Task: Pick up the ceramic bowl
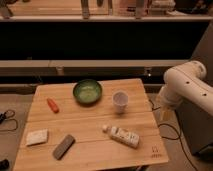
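The green bowl (87, 91) sits near the back of the wooden tabletop (85, 131), well apart from the gripper (164, 109). The gripper hangs open and empty just off the tabletop's right edge. A white cup (120, 100) stands between them, so I think the arm must reach past it, and the round bowl can be grabbed from any side.
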Motion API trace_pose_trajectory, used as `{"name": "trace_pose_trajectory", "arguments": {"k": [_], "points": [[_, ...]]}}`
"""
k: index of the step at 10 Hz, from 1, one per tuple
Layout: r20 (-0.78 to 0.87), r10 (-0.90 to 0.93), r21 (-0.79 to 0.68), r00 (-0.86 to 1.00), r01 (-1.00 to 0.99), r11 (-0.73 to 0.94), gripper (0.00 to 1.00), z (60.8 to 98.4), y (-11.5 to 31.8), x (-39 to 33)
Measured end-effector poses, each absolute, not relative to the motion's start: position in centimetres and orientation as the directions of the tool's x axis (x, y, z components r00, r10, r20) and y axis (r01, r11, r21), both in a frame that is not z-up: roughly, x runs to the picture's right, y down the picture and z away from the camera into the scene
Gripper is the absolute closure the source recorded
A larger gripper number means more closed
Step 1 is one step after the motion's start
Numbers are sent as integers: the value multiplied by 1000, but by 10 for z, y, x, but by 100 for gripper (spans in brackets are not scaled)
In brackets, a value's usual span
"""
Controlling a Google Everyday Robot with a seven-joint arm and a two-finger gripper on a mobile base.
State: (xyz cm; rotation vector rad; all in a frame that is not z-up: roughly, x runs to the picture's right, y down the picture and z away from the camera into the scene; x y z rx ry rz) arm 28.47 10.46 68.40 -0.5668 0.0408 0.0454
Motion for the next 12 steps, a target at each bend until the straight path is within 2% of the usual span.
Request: {"name": "trace_pose_trajectory", "arguments": {"k": [5, 6, 8, 12], "points": [[-51, 32, -536, 998, -54, 843, 35, 684, 105, 285], [-51, 31, -536, 998, -54, 843, 33, 684, 104, 285], [-51, -25, -523, 998, -5, 852, 20, 693, 91, 269], [-53, -143, -504, 988, 97, 858, 20, 713, 61, 228]]}}
